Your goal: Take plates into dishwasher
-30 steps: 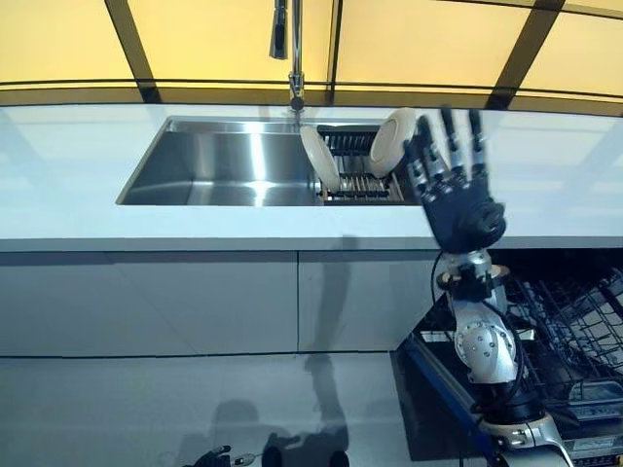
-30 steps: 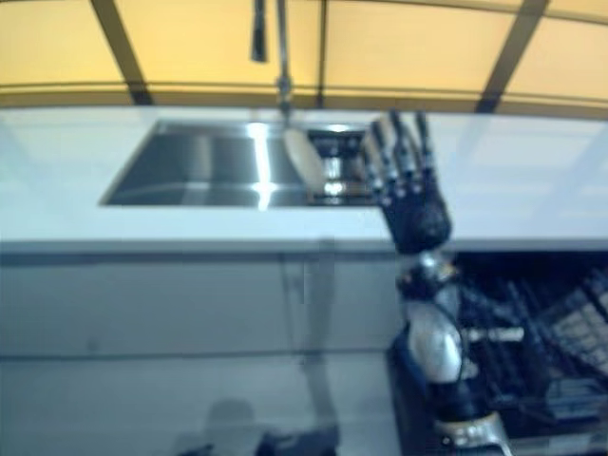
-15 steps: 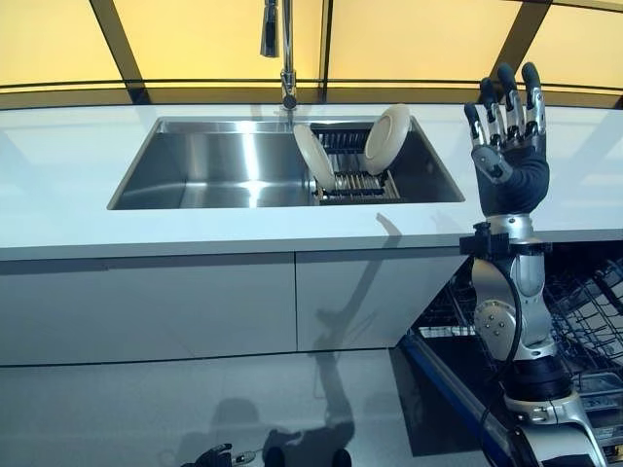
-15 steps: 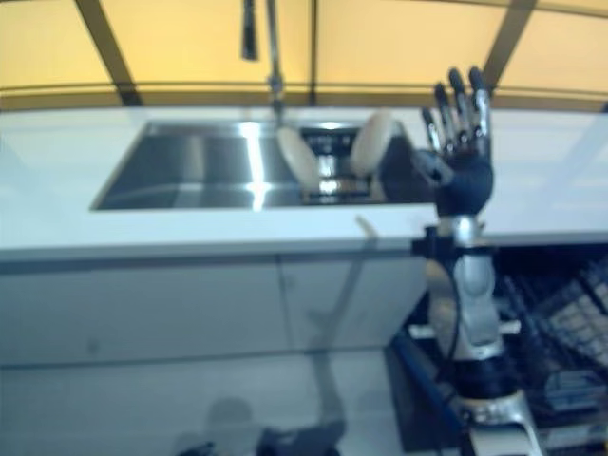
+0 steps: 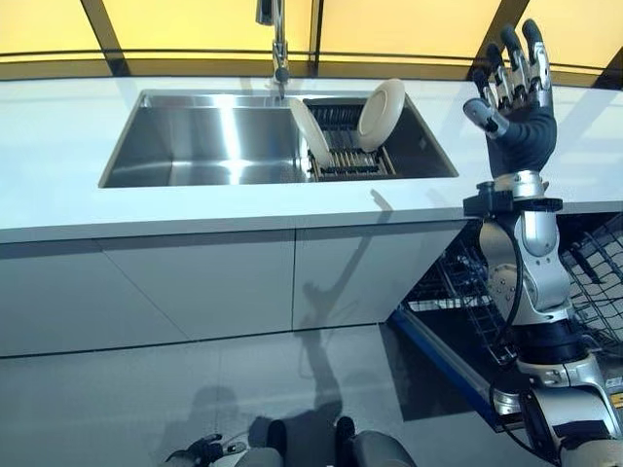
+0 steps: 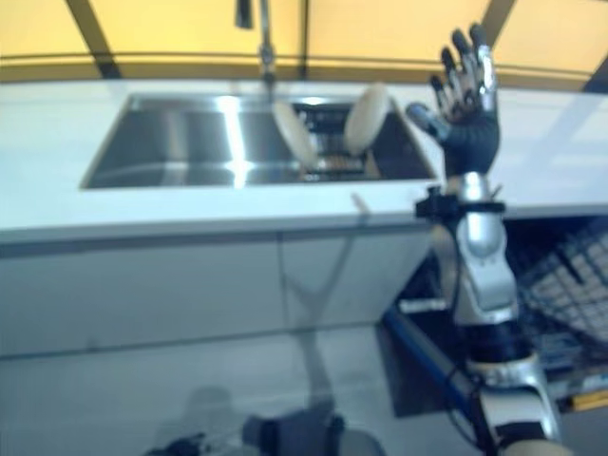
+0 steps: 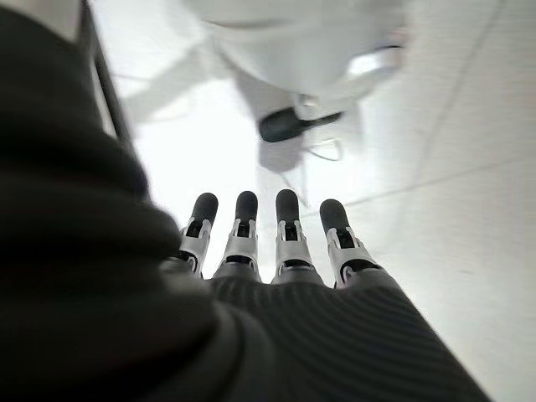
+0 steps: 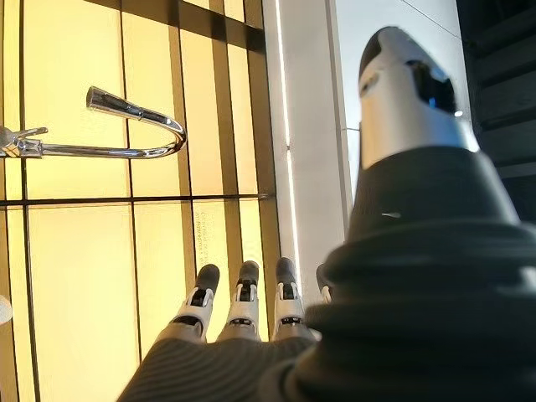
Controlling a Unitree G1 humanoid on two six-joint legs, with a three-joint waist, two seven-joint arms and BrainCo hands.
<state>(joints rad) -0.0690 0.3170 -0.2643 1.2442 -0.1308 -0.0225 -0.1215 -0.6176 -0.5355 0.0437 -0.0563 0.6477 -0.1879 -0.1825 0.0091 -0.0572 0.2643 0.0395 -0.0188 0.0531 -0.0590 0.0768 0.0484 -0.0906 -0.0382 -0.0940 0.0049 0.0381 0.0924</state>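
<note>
Two plates: we see one plate point(image 5: 312, 133) leaning on the left side of the rack and a second plate point(image 5: 381, 101) leaning on the far right side. Both stand on edge and are well apart.
Rack: our dark rack point(image 5: 348, 161) sits in the right part of the sink point(image 5: 195, 146), under the tap point(image 5: 276, 39).
Counter: the white counter point(image 5: 58, 185) goes all around the sink.
Right hand: our right hand point(image 5: 514, 92) is up in the air, right of the sink, over the counter. Its fingers are straight and spread, and it holds nothing. It is near the far right plate but not touching it.
Left hand: our left hand point(image 7: 268, 251) hangs low over the floor with straight fingers, holding nothing.
Dishwasher: the open dishwasher rack point(image 5: 584, 292) is low on the right, near our right arm.
How far along: we think no plate has gone in yet, since both sit in the sink.
What could go wrong: the plates look smooth and stand on edge. If we push one with straight fingers, it could tip and knock the other. If we grab only the rim, it could slip and break. Our arm could also bump the counter edge on the way down.
Writing: we cannot read any words or labels.
</note>
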